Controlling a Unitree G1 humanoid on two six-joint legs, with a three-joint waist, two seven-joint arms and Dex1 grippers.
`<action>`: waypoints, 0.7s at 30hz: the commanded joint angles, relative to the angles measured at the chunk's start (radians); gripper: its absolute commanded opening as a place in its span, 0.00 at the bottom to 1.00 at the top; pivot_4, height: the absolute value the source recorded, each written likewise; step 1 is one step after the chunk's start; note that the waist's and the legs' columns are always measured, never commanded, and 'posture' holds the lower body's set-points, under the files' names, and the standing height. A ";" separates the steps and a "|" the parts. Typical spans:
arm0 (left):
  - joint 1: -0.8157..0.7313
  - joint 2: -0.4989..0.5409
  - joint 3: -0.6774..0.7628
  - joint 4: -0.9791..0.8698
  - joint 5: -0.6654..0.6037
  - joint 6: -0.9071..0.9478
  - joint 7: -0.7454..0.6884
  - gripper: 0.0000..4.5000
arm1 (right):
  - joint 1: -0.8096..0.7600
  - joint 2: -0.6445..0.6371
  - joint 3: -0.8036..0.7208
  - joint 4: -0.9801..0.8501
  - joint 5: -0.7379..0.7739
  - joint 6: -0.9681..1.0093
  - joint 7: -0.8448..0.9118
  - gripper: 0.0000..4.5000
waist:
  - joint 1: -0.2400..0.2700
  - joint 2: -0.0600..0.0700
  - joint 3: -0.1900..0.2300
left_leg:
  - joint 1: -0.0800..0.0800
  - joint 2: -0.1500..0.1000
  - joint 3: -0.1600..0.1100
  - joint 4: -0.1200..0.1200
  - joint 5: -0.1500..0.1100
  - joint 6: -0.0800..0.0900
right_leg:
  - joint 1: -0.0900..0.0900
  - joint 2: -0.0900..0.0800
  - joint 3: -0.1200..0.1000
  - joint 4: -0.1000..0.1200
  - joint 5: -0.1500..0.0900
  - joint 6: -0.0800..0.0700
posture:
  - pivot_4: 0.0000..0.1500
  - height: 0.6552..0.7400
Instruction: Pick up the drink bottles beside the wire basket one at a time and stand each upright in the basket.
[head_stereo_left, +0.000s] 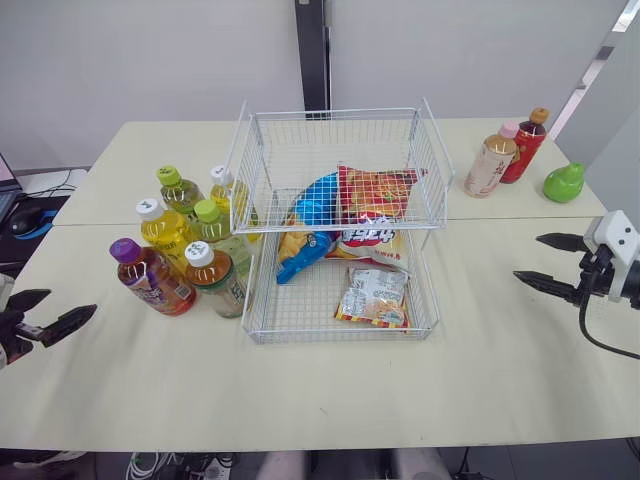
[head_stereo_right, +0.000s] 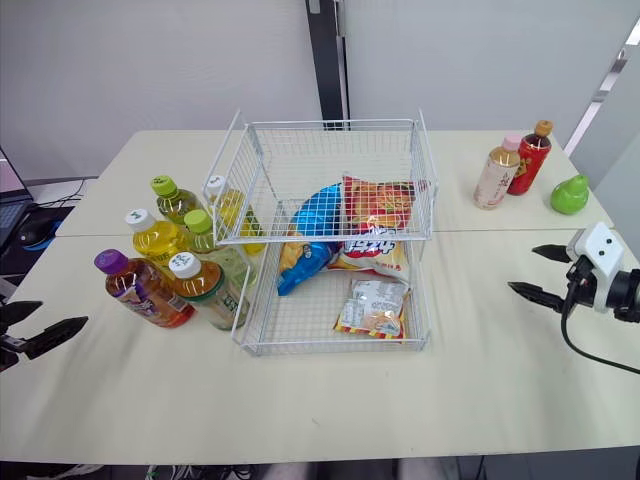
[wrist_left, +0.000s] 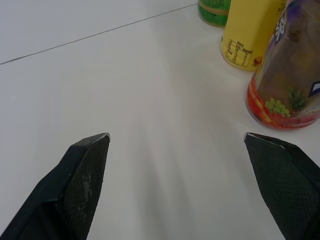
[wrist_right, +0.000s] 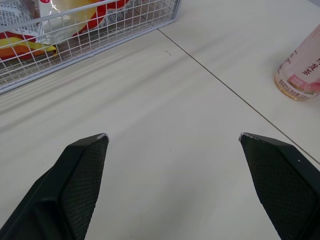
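Head stereo pair looks down over table (head_stereo_left: 500, 380), both sharing wire basket (head_stereo_left: 330, 150); wrist cameras low, close to table.

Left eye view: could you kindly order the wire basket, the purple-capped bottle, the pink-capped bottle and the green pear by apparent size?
1. wire basket, plainly largest
2. purple-capped bottle, clearly bigger than the pink one
3. pink-capped bottle
4. green pear, smallest

Bare counter (head_stereo_left: 480, 370) lies ahead of the left end effector (head_stereo_left: 70, 302) up to the bottles (head_stereo_left: 170, 235), and of the right end effector (head_stereo_left: 526, 257) up to the basket (head_stereo_left: 340, 336).
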 joint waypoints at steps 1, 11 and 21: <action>0.007 0.009 0.042 -0.020 -0.016 -0.011 -0.006 0.99 | 0.000 -0.028 -0.041 -0.013 0.012 -0.014 0.017 1.00 | 0.000 0.000 0.000 | 0.000 0.000 0.000 0.000 0.000 0.000 | 0.000 0.000 0.000 0.000 0.000 0.000 | 1.00 1.00; 0.064 -0.037 0.068 -0.146 -0.054 0.041 0.012 0.99 | 0.047 -0.052 -0.114 -0.104 0.062 0.038 0.038 1.00 | 0.002 0.000 0.000 | 0.000 0.000 0.000 0.000 0.000 0.000 | 0.000 0.000 0.000 0.000 0.000 0.000 | 1.00 1.00; 0.037 -0.032 0.057 -0.130 -0.062 0.082 0.027 0.99 | 0.071 -0.144 -0.434 -0.583 0.512 0.493 -0.007 1.00 | 0.002 0.001 0.000 | 0.000 0.003 0.000 0.000 0.000 0.000 | 0.000 0.001 0.000 0.000 0.000 0.000 | 1.00 1.00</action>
